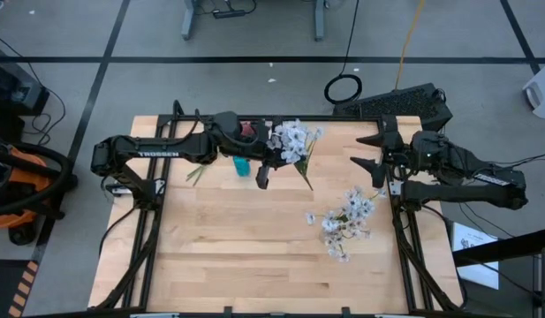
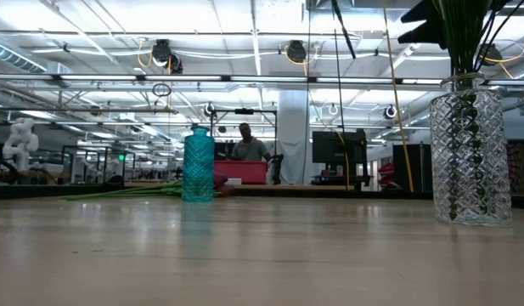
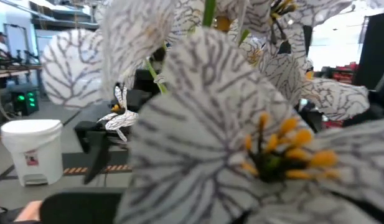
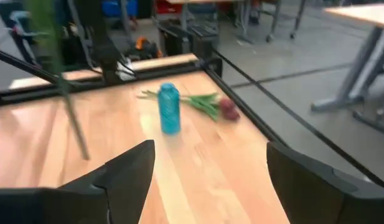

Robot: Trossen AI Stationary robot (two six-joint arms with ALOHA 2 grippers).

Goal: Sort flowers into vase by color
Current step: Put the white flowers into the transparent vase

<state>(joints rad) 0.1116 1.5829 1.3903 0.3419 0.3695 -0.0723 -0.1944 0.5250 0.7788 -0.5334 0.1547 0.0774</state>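
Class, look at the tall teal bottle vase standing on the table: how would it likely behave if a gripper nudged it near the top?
The teal bottle vase looks tall and narrow on a small base, so a high nudge would probably tip it rather than slide it. It appears empty, so likely light. Its round body would probably roll once down, perhaps toward the red-budded stem lying beside it.
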